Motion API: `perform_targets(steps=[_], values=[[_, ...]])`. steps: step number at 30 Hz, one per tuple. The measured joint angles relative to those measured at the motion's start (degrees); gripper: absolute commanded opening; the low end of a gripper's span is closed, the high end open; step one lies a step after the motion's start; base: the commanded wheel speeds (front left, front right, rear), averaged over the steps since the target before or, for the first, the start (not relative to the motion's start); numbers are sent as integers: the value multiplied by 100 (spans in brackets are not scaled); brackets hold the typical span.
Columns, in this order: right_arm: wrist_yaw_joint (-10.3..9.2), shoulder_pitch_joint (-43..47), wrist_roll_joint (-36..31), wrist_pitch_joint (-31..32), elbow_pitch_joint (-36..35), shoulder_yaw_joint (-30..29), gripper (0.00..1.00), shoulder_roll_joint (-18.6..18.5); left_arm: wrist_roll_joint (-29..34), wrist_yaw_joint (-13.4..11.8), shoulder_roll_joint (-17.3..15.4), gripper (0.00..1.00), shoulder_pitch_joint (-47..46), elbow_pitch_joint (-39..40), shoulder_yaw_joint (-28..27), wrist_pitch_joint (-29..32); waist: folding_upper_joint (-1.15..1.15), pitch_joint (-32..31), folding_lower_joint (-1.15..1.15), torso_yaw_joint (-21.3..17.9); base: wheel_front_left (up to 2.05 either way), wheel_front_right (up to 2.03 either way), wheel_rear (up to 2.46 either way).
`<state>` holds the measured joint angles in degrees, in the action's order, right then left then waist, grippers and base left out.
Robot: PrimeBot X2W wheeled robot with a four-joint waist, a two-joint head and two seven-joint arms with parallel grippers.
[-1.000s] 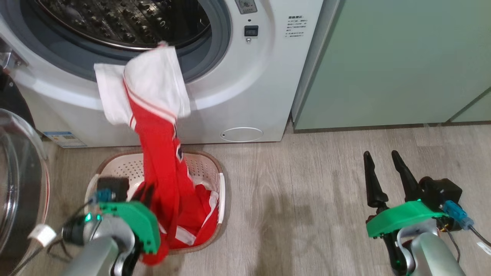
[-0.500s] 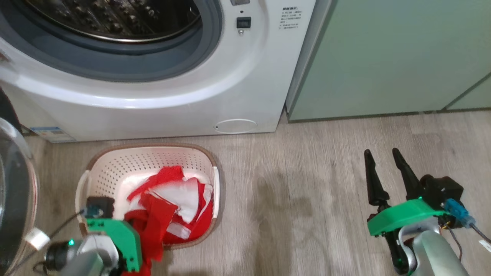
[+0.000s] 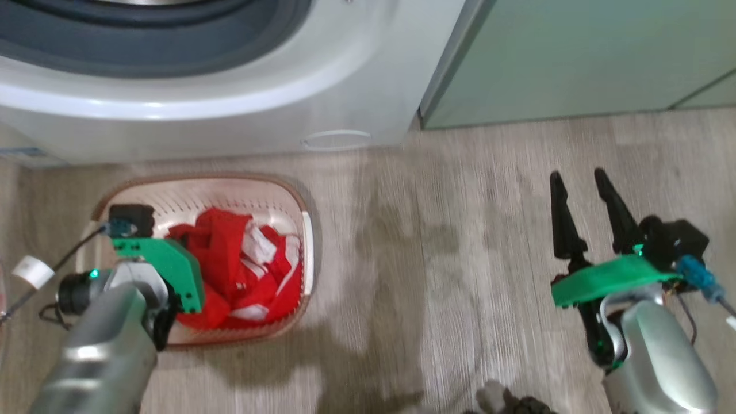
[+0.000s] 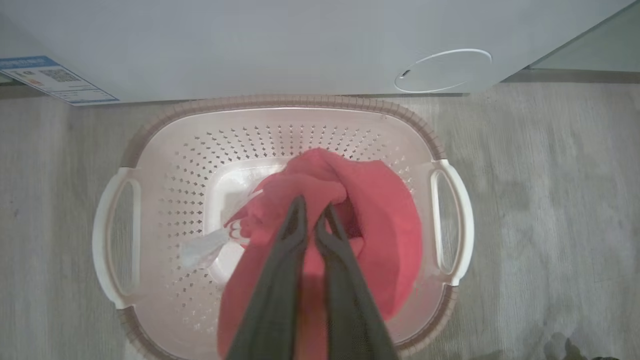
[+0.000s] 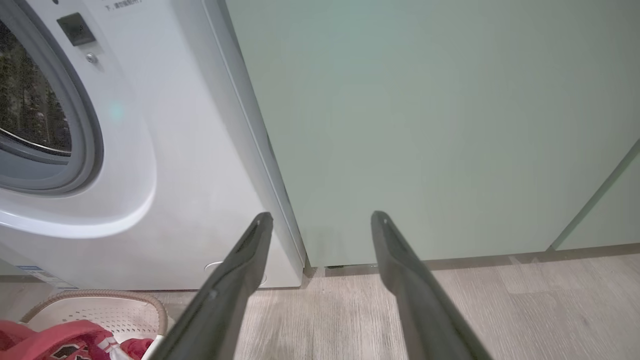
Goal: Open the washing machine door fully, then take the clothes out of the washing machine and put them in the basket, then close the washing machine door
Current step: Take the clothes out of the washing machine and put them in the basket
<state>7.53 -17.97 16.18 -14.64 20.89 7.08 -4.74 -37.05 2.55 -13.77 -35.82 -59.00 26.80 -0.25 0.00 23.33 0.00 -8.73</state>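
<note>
Left wrist view looks straight down into the cream laundry basket [image 4: 280,102], which stands on the wood-grain floor [image 4: 540,200] just in front of the foot of the white washing machine [image 4: 250,45], below the blue label sticker [image 4: 50,77] and the small round flap [image 4: 442,70] on its front. The left gripper [image 4: 313,207] has its two dark fingers pressed together, clamped on a fold of the red clothes [image 4: 385,225]. The bunched fabric hangs from the tips over the middle and right half of the basket, with a white strip trailing toward the perforated bottom. In the head view the red and white pile lies inside the basket, heaped toward its right wall and near rim. The right gripper [image 3: 578,174] hovers over the floor well apart from the basket, its fingers spread wide with nothing between them. In the right wrist view it points at the seam between the machine and the pale green cabinet [image 5: 425,125], with the grey rubber ring [image 5: 87,130] and steel drum [image 5: 25,105] at the left edge
</note>
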Motion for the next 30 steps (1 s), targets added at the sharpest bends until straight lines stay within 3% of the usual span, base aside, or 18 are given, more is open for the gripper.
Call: perform_targets(steps=[7, 15, 16, 17, 18, 19, 30], values=[[0, -309, -8, 0, -121, -38, 100, -5, 23, 105, 236, 0, -748, -1101, 2, -479, 0, 619, 0, -102, 0, 0, 0], [0, -470, -66, 0, -223, -101, 100, -77, -97, 137, 437, 0, -900, -1447, -48, -537, 0, 1048, 0, -133, 0, 0, 0], [0, -470, -67, 0, -223, -108, 100, -83, -134, 89, 456, 8, -893, -1455, -63, -549, 0, 1043, 0, -130, 0, 0, 0], [0, -470, -86, 0, -223, -113, 100, -89, -140, 44, 468, 40, -892, -1462, -65, -586, 0, 1029, 0, -128, 0, 0, 0], [0, -469, -105, 0, -222, -120, 100, -91, -148, 11, 475, 83, -890, -1464, -83, -595, 0, 1008, 0, -126, 0, 0, 0], [0, -466, -105, 0, -221, -126, 100, -94, -169, -35, 488, 100, -881, -1470, -105, -665, 0, 981, 0, -121, 0, 0, 0], [0, -334, -105, 0, -121, -49, 100, -92, -238, -88, 491, 100, -538, -1506, -219, -1346, 0, 378, 0, -19, 0, 0, 0]])
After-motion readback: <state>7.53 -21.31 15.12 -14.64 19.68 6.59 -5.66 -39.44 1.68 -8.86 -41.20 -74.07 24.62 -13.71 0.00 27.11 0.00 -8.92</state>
